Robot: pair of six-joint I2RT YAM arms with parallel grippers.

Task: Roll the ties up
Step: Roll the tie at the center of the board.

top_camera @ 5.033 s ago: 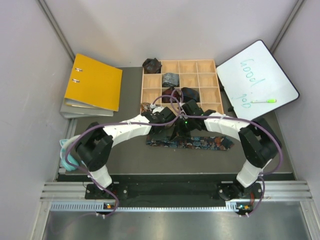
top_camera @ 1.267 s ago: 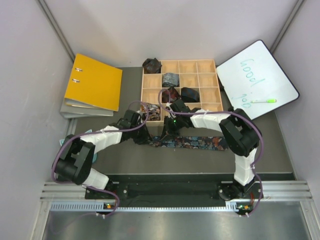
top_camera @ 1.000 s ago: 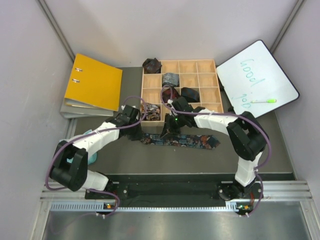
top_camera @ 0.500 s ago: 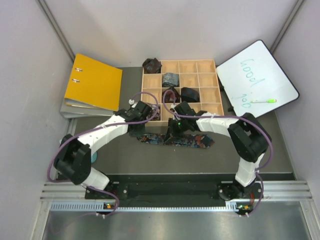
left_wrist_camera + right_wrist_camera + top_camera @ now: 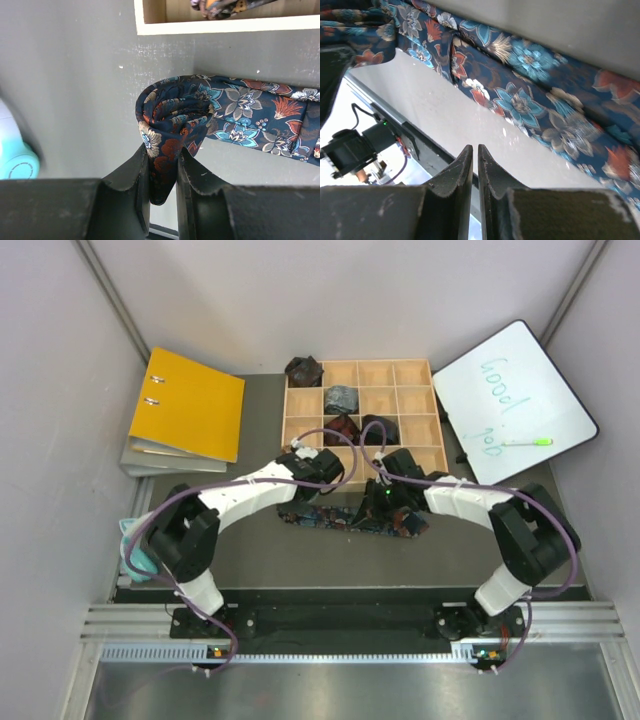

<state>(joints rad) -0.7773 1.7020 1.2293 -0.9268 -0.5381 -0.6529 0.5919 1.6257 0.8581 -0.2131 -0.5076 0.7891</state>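
Note:
A dark navy tie (image 5: 350,519) with orange-red and light-blue flowers lies along the mat in front of the wooden tray (image 5: 434,390). In the left wrist view its left end is wound into a roll (image 5: 172,120). My left gripper (image 5: 162,165) is shut on the lower edge of that roll. The flat rest of the tie (image 5: 260,117) runs off to the right. My right gripper (image 5: 475,157) is shut with nothing between its fingers, above the mat beside the flat tie (image 5: 530,100). Rolled maroon (image 5: 340,428), grey-blue (image 5: 340,398) and black (image 5: 380,427) ties sit in tray compartments.
A dark bundle (image 5: 303,369) sits on the tray's far left corner. A yellow binder (image 5: 188,403) lies on a grey one at the left. A whiteboard (image 5: 512,400) with a green pen leans at the right. A turquoise object (image 5: 15,155) sits at the mat's left edge.
The left gripper has come right to the tie's left end and closed on the roll. The flat part of the tie has grown shorter. The right gripper has stayed about where it was along the tie.

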